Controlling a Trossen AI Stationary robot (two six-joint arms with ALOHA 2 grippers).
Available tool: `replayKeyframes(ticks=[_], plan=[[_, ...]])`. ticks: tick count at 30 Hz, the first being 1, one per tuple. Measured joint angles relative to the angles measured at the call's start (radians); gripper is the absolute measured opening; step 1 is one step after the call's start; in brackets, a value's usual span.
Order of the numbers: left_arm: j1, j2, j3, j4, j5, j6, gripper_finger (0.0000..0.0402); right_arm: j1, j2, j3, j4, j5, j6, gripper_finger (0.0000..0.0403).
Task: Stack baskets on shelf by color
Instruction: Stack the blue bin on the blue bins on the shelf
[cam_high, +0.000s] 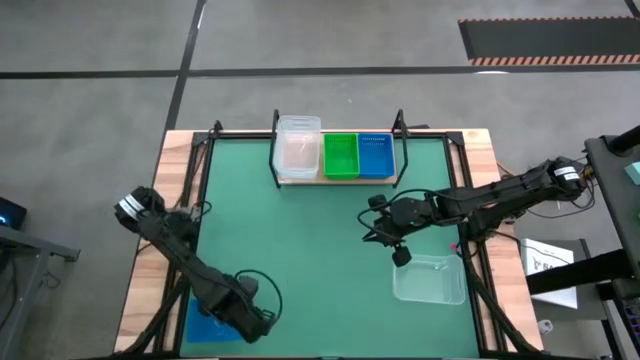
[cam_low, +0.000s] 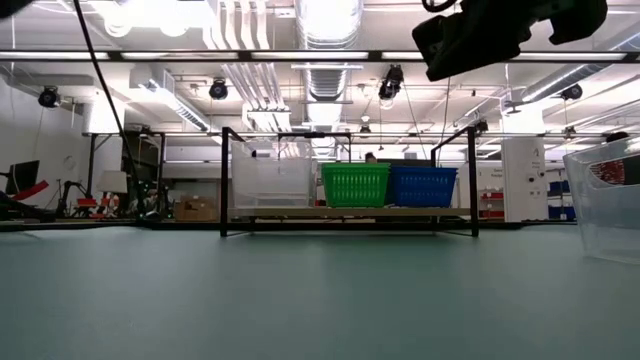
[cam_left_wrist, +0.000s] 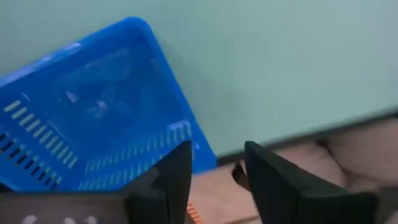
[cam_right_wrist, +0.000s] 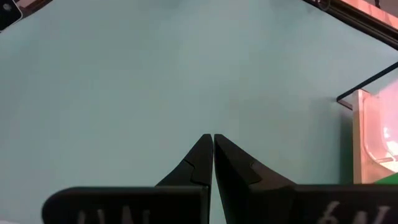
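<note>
right claw (cam_right_wrist: 212, 138) pressed shut above bare green mat (cam_right_wrist: 124, 81); corner of wooden shelf (cam_right_wrist: 359, 134) with clear basket (cam_right_wrist: 382, 134) at the edge.

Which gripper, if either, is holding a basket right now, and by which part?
Neither. The left gripper is open beside the blue basket, with nothing between its fingers. The right gripper is shut on nothing above the green mat.

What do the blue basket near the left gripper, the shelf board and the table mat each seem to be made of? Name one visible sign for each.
Blue basket: probably moulded plastic, glossy, with slotted walls. Shelf board: looks like light-brown wood or laminate, matte, held in thin black uprights that seem to be metal. Mat: smooth, even green sheet with a dull finish, perhaps rubber or vinyl; uncertain.
</note>
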Motion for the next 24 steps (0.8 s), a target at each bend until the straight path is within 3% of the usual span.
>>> replayKeyframes(ticks=[11, 16, 20, 24], plan=[[0.015, 0.106, -0.003, -0.033, -0.034, 0.057, 0.0126, 0.0, 0.0, -0.001, 0.0, 0.0, 0.0, 0.0009], [0.05, 0.112, 0.002, -0.033, -0.079, 0.14, 0.0071, 0.0, 0.0, -0.001, -0.003, 0.0, 0.021, 0.0009], [0.087, 0.112, 0.002, -0.013, -0.103, 0.319, 0.0013, 0.0, 0.0, -0.001, -0.028, -0.001, 0.06, 0.0009], [0.17, 0.113, 0.012, 0.063, -0.149, 0.58, 0.0011, 0.0, 0.0, -0.001, -0.059, -0.001, 0.101, 0.0009]])
